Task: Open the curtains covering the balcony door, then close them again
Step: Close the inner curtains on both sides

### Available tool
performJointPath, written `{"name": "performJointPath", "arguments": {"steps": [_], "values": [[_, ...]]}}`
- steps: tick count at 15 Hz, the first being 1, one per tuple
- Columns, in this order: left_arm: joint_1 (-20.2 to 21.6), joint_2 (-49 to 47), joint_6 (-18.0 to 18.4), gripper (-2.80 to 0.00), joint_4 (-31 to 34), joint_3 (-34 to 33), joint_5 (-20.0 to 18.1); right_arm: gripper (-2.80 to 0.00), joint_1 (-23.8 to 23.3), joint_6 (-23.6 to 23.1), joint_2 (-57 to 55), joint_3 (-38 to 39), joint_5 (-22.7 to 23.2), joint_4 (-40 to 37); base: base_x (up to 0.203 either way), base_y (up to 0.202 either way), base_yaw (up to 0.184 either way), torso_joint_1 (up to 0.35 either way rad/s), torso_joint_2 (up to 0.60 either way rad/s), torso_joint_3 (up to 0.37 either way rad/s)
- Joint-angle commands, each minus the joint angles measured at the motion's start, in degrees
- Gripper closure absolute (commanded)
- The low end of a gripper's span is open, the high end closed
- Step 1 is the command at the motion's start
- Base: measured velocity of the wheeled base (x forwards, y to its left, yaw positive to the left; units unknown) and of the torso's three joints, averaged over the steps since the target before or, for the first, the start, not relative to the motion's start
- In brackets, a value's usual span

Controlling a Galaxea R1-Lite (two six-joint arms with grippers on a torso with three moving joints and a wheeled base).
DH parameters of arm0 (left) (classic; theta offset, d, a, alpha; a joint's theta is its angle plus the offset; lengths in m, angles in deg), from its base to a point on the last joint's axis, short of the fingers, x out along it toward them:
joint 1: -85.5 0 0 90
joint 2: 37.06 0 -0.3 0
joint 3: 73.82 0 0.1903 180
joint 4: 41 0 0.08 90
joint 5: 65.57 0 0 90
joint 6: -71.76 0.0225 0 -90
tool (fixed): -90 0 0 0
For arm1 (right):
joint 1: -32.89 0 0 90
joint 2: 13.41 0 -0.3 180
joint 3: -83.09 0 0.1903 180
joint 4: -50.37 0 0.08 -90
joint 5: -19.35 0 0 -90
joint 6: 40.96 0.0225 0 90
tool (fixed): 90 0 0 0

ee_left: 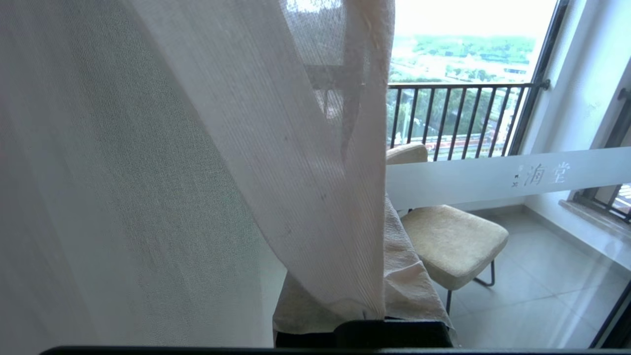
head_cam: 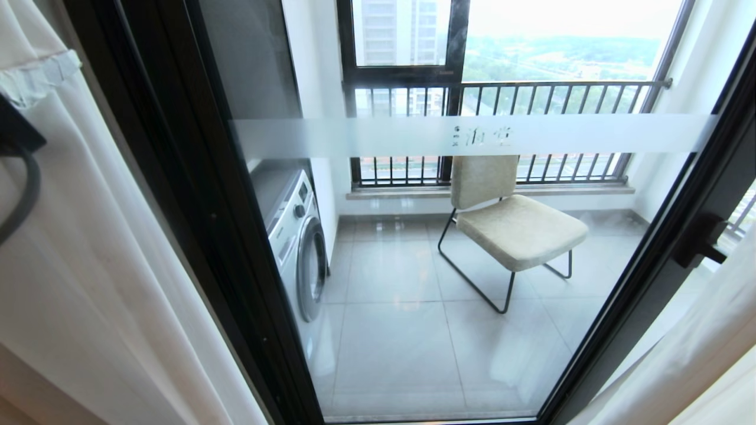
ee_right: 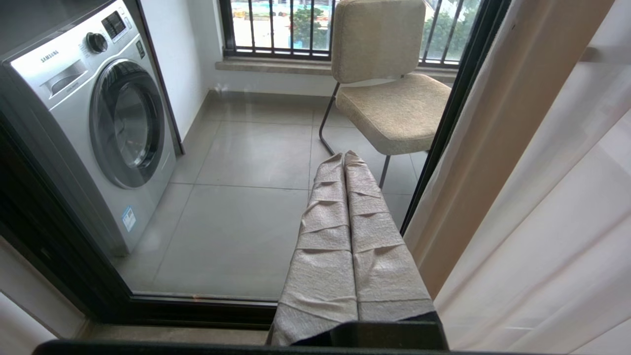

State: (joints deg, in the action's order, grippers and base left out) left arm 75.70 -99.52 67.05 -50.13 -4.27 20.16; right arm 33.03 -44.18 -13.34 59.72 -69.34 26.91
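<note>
The balcony door [head_cam: 413, 330], clear glass in a black frame with a frosted band [head_cam: 354, 137] and a black handle [head_cam: 700, 239], stands uncovered in the middle of the head view. The curtains hang bunched on both sides, pale folds on the left [head_cam: 88, 265] and on the right [head_cam: 697, 354]. My left gripper [ee_left: 382, 222] is shut on a ribbed fold of the left curtain [ee_left: 305, 197], which drapes over its tape-wrapped fingers [ee_left: 411, 281] and hides one of them. My right gripper [ee_right: 343, 157] is shut on nothing, low before the door's bottom rail, beside the right curtain [ee_right: 542, 222].
Behind the glass a silver washing machine [head_cam: 295, 236] stands on the left and a beige chair [head_cam: 514, 224] on the tiled balcony floor. A black-framed window with railing bars [head_cam: 531, 94] closes the far side. A black part of my left arm [head_cam: 15, 141] shows at the left edge.
</note>
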Motion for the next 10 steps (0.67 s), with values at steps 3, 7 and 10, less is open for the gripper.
{"name": "performJointPath", "arguments": {"steps": [3,7,10], "values": [[-0.6,0.0,0.0,0.0,-0.2,-0.8,0.0,0.0,0.0,0.0,-0.1,0.0,0.0,0.0,0.0,0.0,0.0,0.0,0.0,0.0],[-0.6,0.0,0.0,0.0,-0.2,-1.4,0.0,0.0,0.0,0.0,-0.1,0.0,0.0,0.0,0.001,-0.145,0.001,0.002,0.0,0.003],[-0.6,-0.2,0.0,0.0,-0.2,-1.5,0.0,0.0,0.0,0.0,-0.1,0.0,0.0,0.0,0.0,-0.195,0.0,0.001,0.0,0.002]]}}
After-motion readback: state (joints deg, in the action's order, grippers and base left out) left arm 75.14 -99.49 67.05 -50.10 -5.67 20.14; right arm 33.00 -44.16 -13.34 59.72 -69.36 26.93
